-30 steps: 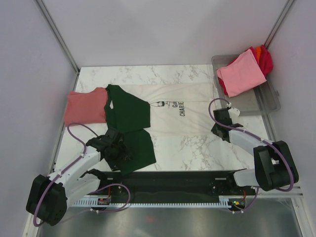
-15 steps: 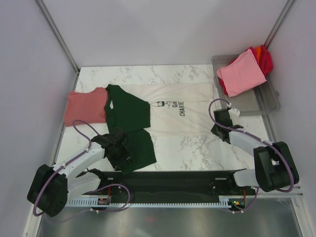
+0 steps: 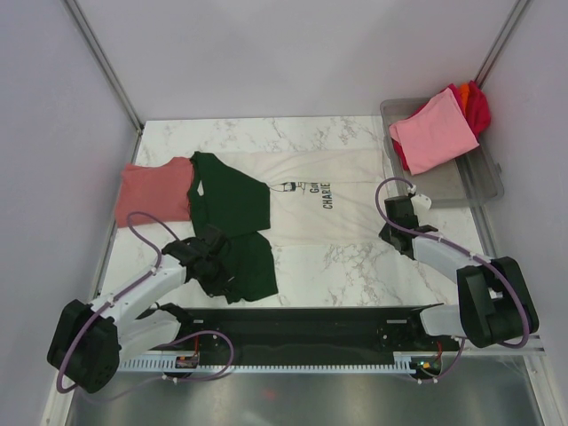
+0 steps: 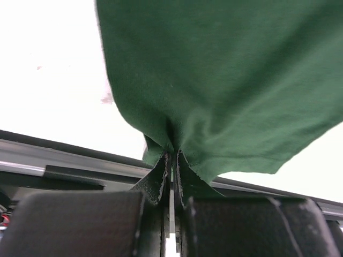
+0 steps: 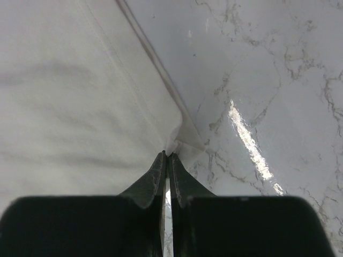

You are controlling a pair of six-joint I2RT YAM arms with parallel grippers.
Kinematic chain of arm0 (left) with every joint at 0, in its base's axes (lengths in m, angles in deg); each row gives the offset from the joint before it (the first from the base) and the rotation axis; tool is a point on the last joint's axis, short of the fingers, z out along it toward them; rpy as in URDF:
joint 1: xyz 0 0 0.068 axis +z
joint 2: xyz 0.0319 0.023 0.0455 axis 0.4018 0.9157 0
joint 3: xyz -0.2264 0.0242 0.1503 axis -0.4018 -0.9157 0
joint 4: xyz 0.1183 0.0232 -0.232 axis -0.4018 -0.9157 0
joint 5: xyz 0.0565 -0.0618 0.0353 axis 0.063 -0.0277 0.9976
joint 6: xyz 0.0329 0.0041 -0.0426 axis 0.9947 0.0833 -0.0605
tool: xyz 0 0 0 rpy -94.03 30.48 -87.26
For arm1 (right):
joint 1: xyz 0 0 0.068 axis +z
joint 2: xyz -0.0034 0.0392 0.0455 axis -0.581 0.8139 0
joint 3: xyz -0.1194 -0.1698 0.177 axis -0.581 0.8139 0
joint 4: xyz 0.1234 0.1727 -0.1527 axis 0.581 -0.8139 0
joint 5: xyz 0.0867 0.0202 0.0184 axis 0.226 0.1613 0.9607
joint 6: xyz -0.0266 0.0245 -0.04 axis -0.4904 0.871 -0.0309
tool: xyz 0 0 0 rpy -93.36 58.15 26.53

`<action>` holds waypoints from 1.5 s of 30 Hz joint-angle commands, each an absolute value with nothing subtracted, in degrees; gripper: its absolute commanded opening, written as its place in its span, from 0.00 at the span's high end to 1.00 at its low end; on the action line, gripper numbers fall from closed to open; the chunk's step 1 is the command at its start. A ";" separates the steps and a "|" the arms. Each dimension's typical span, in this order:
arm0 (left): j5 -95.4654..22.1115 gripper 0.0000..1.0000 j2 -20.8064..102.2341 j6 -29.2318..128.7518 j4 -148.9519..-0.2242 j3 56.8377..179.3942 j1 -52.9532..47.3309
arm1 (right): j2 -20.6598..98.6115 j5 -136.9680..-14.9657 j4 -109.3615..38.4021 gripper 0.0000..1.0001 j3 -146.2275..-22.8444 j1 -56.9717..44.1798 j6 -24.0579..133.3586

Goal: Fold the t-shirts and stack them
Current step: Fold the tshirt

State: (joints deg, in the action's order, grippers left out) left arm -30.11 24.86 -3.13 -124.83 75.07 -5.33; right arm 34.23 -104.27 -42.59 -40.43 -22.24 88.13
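A cream-white t-shirt (image 3: 328,217) with small black print lies spread across the middle of the table. A dark green t-shirt (image 3: 232,206) lies over its left part. My left gripper (image 3: 222,277) is shut on the green shirt's near hem, and the cloth bunches between the fingertips (image 4: 172,156) in the left wrist view. At the far left a dusty brick-red t-shirt (image 3: 153,192) lies folded. My right gripper (image 3: 392,232) is shut on the near right corner of the cream-white shirt (image 5: 80,96), the corner pinched at the tips (image 5: 167,155).
A grey bin (image 3: 484,182) at the back right holds a pink shirt (image 3: 432,131) and red and orange clothes (image 3: 475,99). A black rail (image 3: 302,324) runs along the table's near edge. Walls stand close on both sides.
My left gripper has shut on the green shirt's near hem, and that edge has drawn in a little from the table's near edge. The right arm has not moved.
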 commanded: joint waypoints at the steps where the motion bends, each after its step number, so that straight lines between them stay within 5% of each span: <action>1: -29.73 0.98 23.23 -3.09 -124.94 79.08 -5.58 | 32.60 -104.09 -41.83 0.92 -40.54 -22.43 87.47; 13: -27.54 0.98 25.24 5.26 -125.03 97.18 -2.33 | 32.95 -104.35 -47.71 1.00 -48.88 -22.51 86.07; 26: -32.55 0.98 30.34 11.24 -119.06 108.51 14.01 | 44.80 -106.28 -52.99 1.00 -66.64 -22.43 84.57; 45: -30.70 0.98 53.36 9.48 -113.34 130.14 16.39 | 58.97 -108.66 -55.36 1.00 -80.62 -25.15 85.54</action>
